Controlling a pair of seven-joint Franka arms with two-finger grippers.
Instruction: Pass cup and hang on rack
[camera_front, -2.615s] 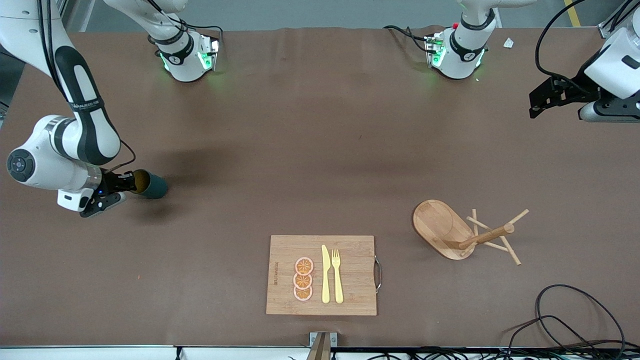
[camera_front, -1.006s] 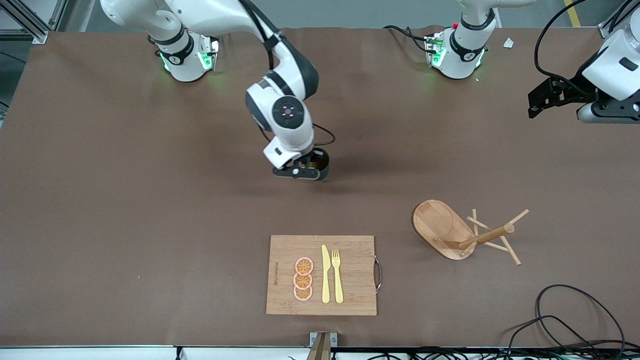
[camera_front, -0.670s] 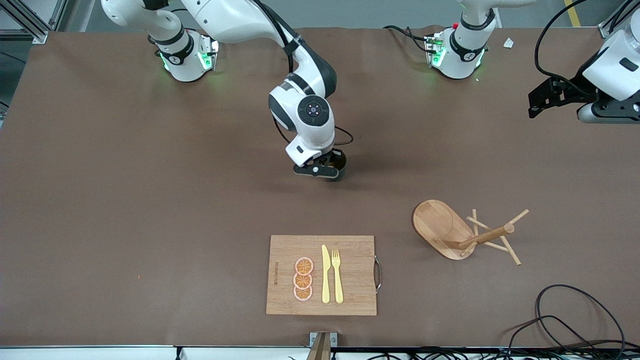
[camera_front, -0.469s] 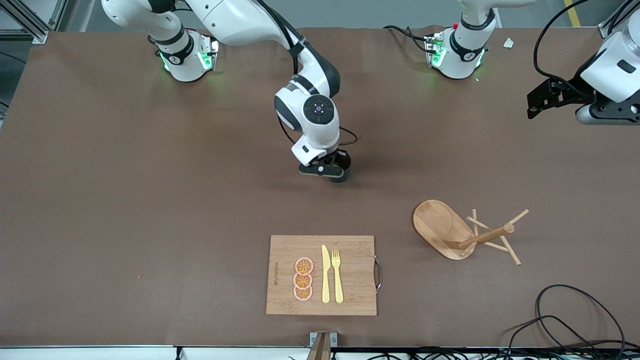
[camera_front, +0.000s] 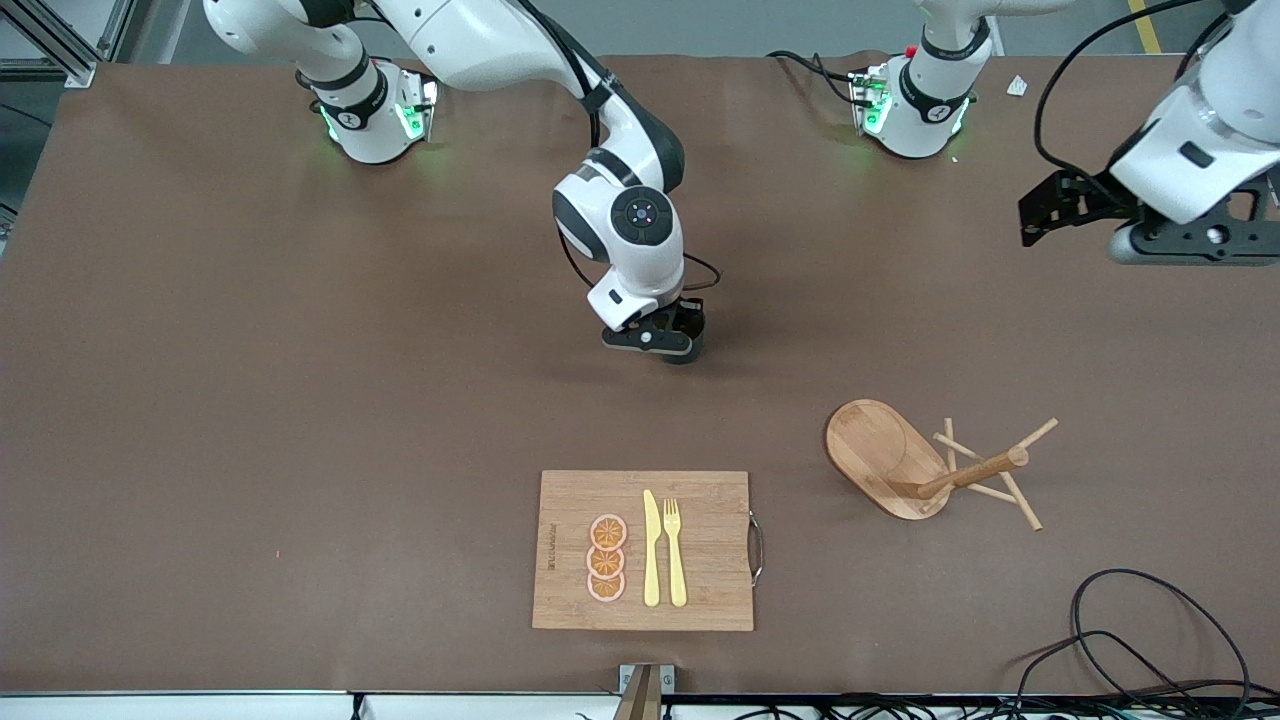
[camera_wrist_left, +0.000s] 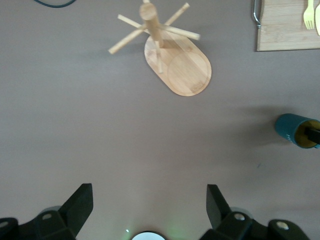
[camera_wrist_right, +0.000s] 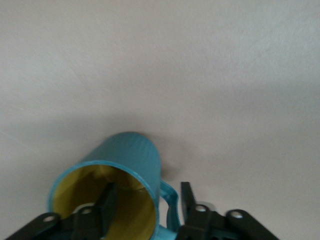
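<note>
right gripper (camera_wrist_right: 145, 202) low at mid surface (camera_front: 300, 400), fingers parted astride the wall of the cup (camera_wrist_right: 127, 170), which looks set down under it. left gripper (camera_wrist_left: 147, 200) spread apart, empty, waiting up over its end. rack (camera_front: 925, 465) bare; pickup by left and hanging remain.

high front overview, two downward wrist close-ups

Cup (camera_front: 686, 345) sits mid-counter (camera_front: 300, 400) under the right tool (camera_front: 668, 338), one finger (camera_wrist_right: 106, 204) inside its rim, the other beside its handle. Rack (camera_front: 905, 462) lies nearer the front camera toward the left arm's end; cutting board (camera_front: 642, 550) nearer still, carrying fruit slices (camera_front: 606, 558), knife (camera_front: 650, 548) and fork (camera_front: 675, 550). Left tool (camera_wrist_left: 150, 210) hangs over the left arm's end.
</note>
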